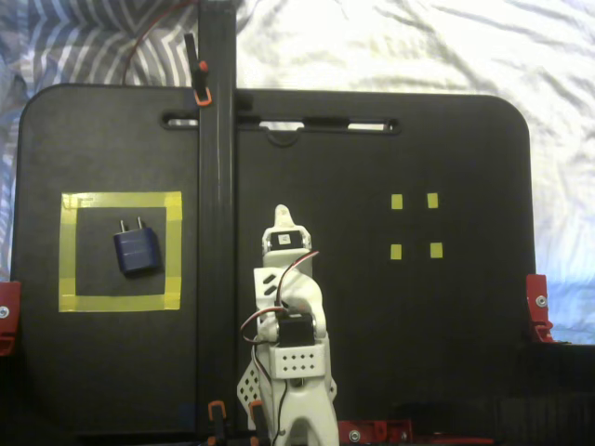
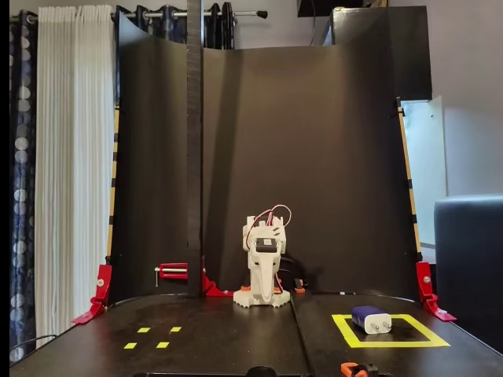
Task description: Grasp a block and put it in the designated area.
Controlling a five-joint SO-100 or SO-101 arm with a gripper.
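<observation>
The block point(image 1: 137, 249), a small navy-blue plug charger with two silver prongs, lies inside the designated area, a square of yellow tape point(image 1: 121, 200) on the left of the black board. In the other fixed view the block point(image 2: 370, 318) sits within the tape square point(image 2: 346, 330) at the right front. My white arm point(image 2: 264, 263) is folded over its base at the board's middle. My gripper point(image 1: 284, 218) shows as one narrow tip with no gap, holds nothing, and is well right of the block.
Four tiny yellow markers point(image 1: 397, 202) sit on the right of the board and show at the left front in the other fixed view point(image 2: 144, 330). A black strip lies between arm and tape square. Red clamps point(image 1: 537, 307) grip the board's edges.
</observation>
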